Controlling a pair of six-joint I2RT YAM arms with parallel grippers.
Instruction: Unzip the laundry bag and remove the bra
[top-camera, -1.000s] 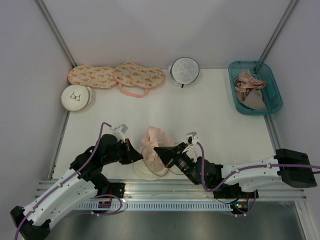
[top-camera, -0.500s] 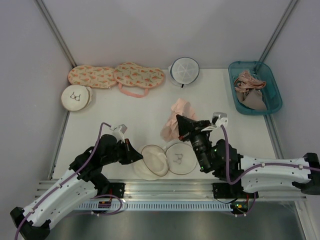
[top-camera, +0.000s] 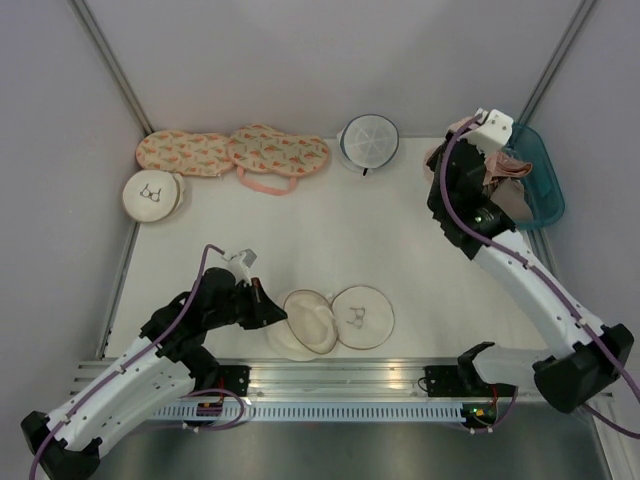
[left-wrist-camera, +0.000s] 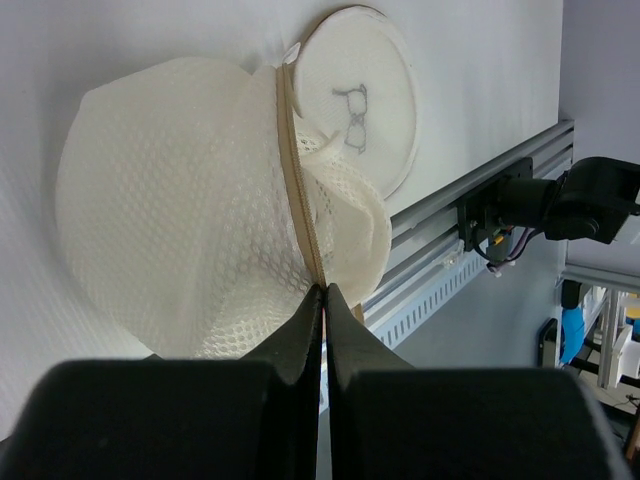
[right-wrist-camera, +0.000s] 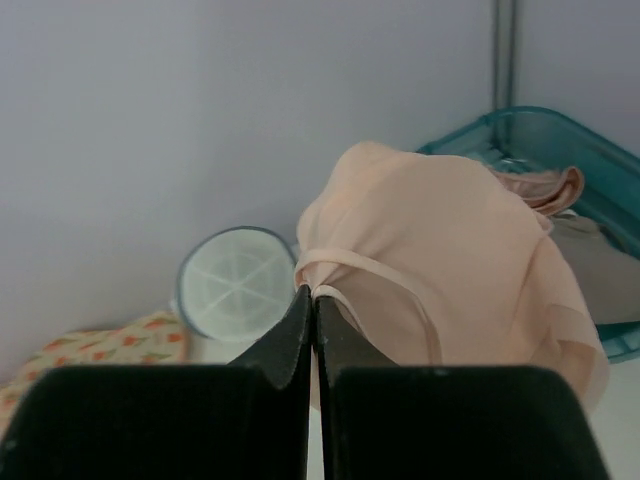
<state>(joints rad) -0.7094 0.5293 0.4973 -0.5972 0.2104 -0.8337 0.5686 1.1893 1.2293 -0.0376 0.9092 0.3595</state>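
Right jaws are closing flat on a thin strap of the bra (right-wrist-camera: 440, 260), which is hanging clear of the worktop (top-camera: 300, 230) at about 2 o'clock in the overhead view, by the 9 o'clock rim of the teal bin (top-camera: 548, 175). Whether the cup is hanging over the rim or just short of it, I cannot tell. Left jaws are pinching shut on the zipper rim of the laundry bag (left-wrist-camera: 180, 200), which is lying open at 6 o'clock near the worktop's front edge, its lid (top-camera: 362, 317) flipped out toward 3 o'clock. Risks as I am judging them: only the strap is being held, so a swing or jerk could be sliding it out and dropping the bra on the worktop. The loose cup could be snagging on the bin rim, or landing half out if let go too soon. A tan-grey bra (top-camera: 512, 203) is already lying in the bin, so straps could be tangling. A pull by the left jaws could be dragging the bag off the front edge.
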